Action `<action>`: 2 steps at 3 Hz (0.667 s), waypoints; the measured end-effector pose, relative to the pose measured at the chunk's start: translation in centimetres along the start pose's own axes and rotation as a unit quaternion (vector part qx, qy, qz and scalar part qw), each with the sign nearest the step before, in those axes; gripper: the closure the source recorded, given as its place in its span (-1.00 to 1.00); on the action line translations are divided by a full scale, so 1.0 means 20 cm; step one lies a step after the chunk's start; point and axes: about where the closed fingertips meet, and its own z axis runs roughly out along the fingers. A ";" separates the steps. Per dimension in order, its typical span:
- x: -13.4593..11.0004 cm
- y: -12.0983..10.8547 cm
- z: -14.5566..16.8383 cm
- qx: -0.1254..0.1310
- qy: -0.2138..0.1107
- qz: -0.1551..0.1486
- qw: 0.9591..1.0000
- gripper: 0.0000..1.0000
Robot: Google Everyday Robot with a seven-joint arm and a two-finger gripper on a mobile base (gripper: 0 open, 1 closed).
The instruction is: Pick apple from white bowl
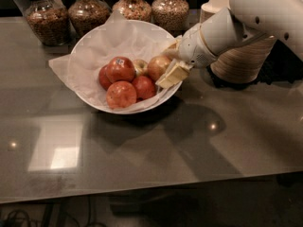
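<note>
The white bowl [118,110], lined with crumpled white paper, stands on the dark table at the back centre. It holds several apples. The pale yellow-green, reddish-blushed apple [156,65] lies at the bowl's right side. My gripper [163,66] reaches into the bowl from the right, over the rim. One finger [171,74] lies in front of the apple and the other behind it, and they look closed against it. The apple still rests in the bowl.
A deep red stickered apple [120,69], a small yellowish apple [139,66] and other red apples [121,94] share the bowl. Several glass jars [87,13] line the back. Stacked beige paper bowls [241,60] stand right, behind my arm. The table's front edge [151,190] is near.
</note>
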 end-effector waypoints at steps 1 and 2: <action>-0.02 0.00 0.00 -0.004 -0.004 -0.002 1.000 1.00; -0.08 -0.02 -0.05 -0.002 -0.023 -0.012 1.000 1.00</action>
